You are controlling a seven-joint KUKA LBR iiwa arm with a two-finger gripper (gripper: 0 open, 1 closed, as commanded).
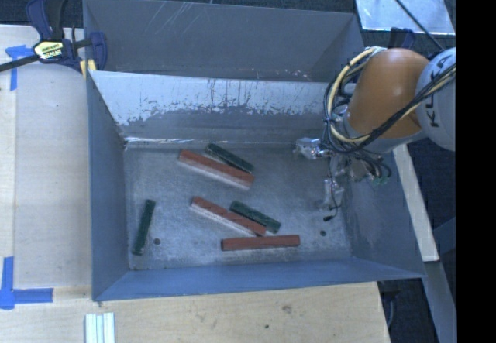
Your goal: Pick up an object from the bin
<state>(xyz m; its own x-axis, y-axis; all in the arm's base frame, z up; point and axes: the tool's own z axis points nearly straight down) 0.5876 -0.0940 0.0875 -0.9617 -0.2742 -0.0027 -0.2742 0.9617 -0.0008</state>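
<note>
Nearest to us, close to the bin's (108,179) near wall, lies a red-brown bar (260,241), set almost parallel to that wall. Toward the near left corner, a dark green bar (142,226) lies alone and points roughly from near to far. A little farther in, about mid-floor, a second red-brown bar (225,215) lies slantwise, with a short dark green bar (256,217) touching its right end. Farther still, toward the far wall, a third red-brown bar (215,167) lies against another dark green bar (229,158).

The tool (332,206) hangs over bare floor beside the bin's right wall, well apart from all the bars. We cannot tell whether it is wide or narrow, and we see nothing carried in it. We judge that the pick has not begun and that no thing has been chosen.

The next move calls for travel away from the right wall to one bar. The nearest candidate is the right end of the bar by the near wall. The tool would need turning so that it closes across the bar's narrow width. The wall's foot leaves little room there. The touching pairs look harder to take singly. The lone green bar lies free, but it is the farthest from the tool.

None of the bars shows a label we can read. Dark lettering on the arm's white casing (438,105) is cut off at the edge, and we cannot read it.
</note>
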